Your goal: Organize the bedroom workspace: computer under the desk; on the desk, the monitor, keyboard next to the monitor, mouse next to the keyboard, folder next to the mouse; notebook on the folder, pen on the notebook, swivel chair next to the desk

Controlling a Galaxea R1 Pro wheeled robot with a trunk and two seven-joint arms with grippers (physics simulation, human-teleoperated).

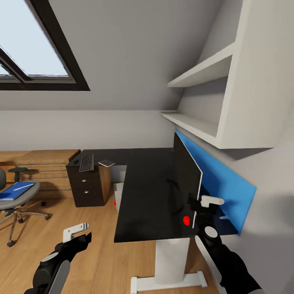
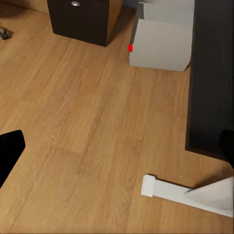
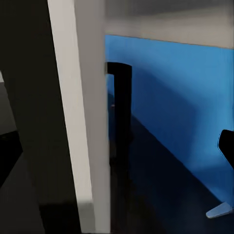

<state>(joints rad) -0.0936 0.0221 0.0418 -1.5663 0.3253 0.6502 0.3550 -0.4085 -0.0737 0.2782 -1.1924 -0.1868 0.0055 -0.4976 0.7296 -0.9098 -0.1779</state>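
The black monitor (image 1: 185,173) stands on the black desk (image 1: 143,192), seen edge-on, with a red dot at its near lower corner. My right gripper (image 1: 201,201) is open and straddles the monitor's near edge (image 3: 90,122); one finger (image 3: 226,146) is apart from its back. Over the floor, my left gripper (image 1: 77,235) is open and empty. The keyboard (image 1: 86,162), mouse (image 1: 76,161) and a pale notebook (image 1: 106,163) lie on the desk's far section. The blue folder (image 1: 14,191) lies on the swivel chair (image 1: 16,202) with the pen (image 1: 22,187) on it. The grey computer (image 2: 161,44) sits under the desk.
A blue panel (image 1: 220,183) backs the desk, with white shelves (image 1: 204,122) above. Black drawers (image 1: 85,185) support the far section and a white leg (image 1: 171,261) the near end. A wooden cabinet (image 1: 45,167) stands left, and wooden floor (image 2: 87,122) lies between chair and desk.
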